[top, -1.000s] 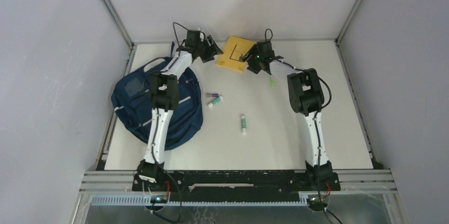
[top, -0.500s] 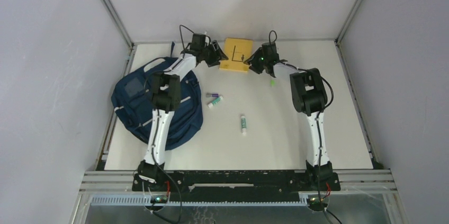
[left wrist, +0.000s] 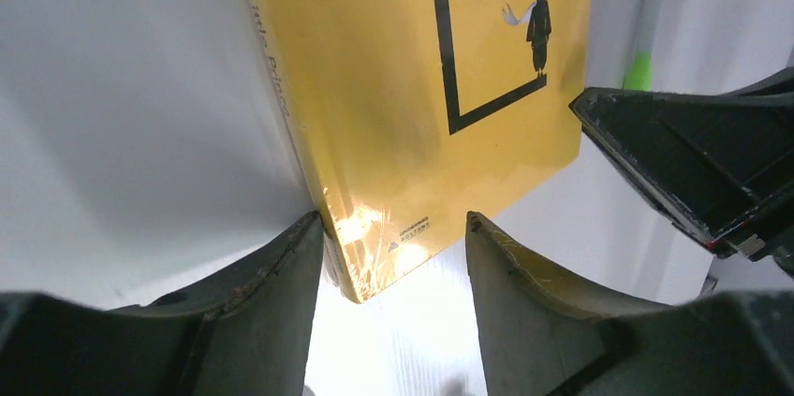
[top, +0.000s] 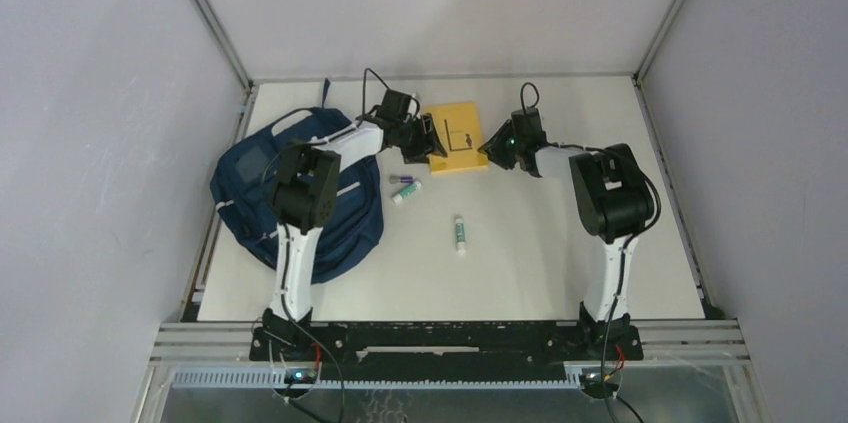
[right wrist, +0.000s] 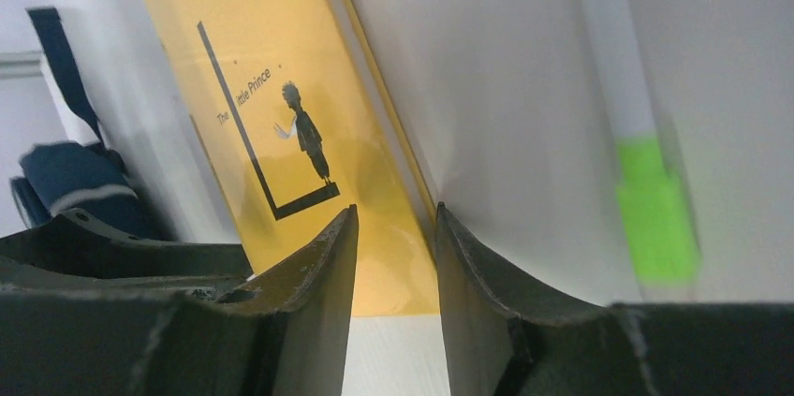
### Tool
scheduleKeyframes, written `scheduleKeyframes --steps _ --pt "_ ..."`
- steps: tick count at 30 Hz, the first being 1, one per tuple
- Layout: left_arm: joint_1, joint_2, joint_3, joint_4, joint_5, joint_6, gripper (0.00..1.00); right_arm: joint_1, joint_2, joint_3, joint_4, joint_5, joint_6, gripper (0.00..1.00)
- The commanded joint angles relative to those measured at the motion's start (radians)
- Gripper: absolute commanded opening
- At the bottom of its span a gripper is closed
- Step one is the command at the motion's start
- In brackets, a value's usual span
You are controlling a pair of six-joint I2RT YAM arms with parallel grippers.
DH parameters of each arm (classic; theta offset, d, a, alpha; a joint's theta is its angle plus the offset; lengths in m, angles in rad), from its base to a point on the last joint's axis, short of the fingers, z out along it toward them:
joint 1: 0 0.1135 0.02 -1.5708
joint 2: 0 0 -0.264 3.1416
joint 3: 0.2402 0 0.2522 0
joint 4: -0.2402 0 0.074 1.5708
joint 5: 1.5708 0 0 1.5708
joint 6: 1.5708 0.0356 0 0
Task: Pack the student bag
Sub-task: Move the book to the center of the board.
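Navy student bag (top: 250, 193) is lying under the left arm. Yellow book (left wrist: 393, 68) is sitting between both grippers: left jaws are standing open astride one corner; right gripper (right wrist: 393, 218) is narrowly straddling another, grip unclear. Green marker (right wrist: 655, 218) is lying beside it.

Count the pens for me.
4: purple pen and white pen near the bag, green-banded pen alone in the middle, green-capped pen by the right gripper. Others may be hidden.
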Motion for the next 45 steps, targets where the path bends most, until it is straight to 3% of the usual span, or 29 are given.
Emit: scheduleKeyframes --steps 1,6,10,14,21,35,45 --pt "-0.102 -0.139 -0.122 0.062 0.111 0.015 0.61 0.097 -0.123 -0.147 -0.009 -0.071 -0.021 0.43" --pt "-0.128 -0.213 -0.24 0.069 0.104 0.025 0.62 0.146 -0.223 -0.28 0.03 -0.061 -0.035 0.46" --pt "-0.127 -0.306 -0.284 0.037 -0.006 0.067 0.68 0.159 -0.264 -0.319 0.027 -0.034 -0.042 0.48" --pt "-0.11 -0.301 -0.231 -0.028 -0.05 0.085 0.73 0.148 -0.289 -0.32 0.035 -0.019 -0.058 0.54" --pt "-0.071 -0.222 -0.122 -0.069 -0.125 0.087 0.74 0.108 -0.246 -0.24 -0.012 -0.024 -0.111 0.66" --pt "-0.015 -0.113 -0.033 -0.084 -0.24 0.148 0.74 0.081 -0.128 -0.134 -0.045 -0.051 -0.113 0.69" --pt "-0.013 0.044 0.11 -0.101 -0.02 0.123 0.73 0.065 -0.075 -0.078 -0.066 -0.064 -0.115 0.7"
